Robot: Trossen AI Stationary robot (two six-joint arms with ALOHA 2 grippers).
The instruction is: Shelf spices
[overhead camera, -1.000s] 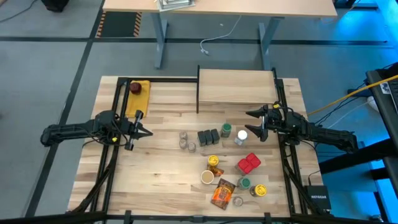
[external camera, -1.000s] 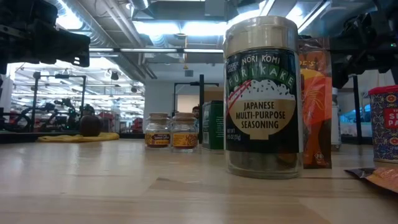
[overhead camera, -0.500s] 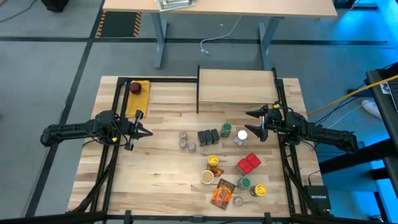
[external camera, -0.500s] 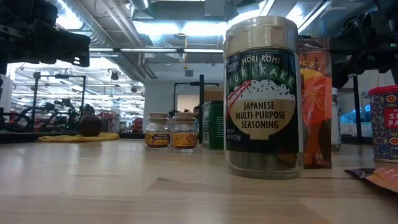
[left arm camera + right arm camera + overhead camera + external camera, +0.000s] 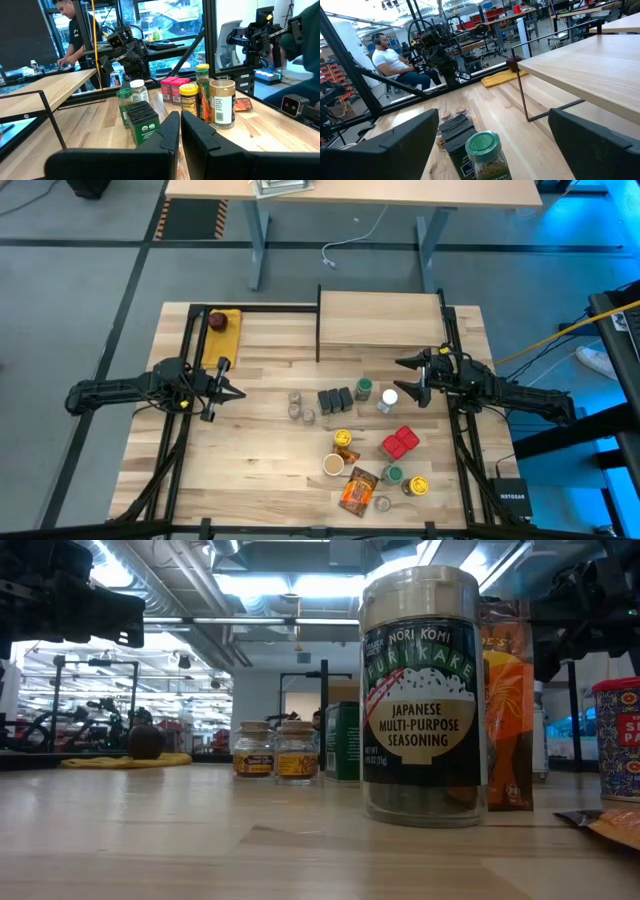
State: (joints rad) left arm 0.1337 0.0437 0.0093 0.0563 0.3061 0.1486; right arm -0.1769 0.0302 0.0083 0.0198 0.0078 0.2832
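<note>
From above, the shelf [image 5: 380, 318] stands at the table's far edge, bare, with the spices [image 5: 365, 445] massed near and right of centre. The right gripper [image 5: 413, 379] hovers, fingers spread wide, just beside the white-lidded jar [image 5: 389, 398] and green-lidded jar [image 5: 364, 389]. The left gripper [image 5: 225, 383] waits left of centre, well apart from everything, its fingers nearly together. That side offers the most open room.

At table level, the furikake jar [image 5: 422, 700] stands tall beside the orange packet [image 5: 506, 700]; a sideways brush would likely tip either.

In the left wrist view the dark tins [image 5: 143, 120] crowd against jars, so a finger closing on one may shove its neighbour.

In the right wrist view the shelf's thin black leg [image 5: 522, 89] stands between the jars and the board, so a low carry could snag it.
</note>
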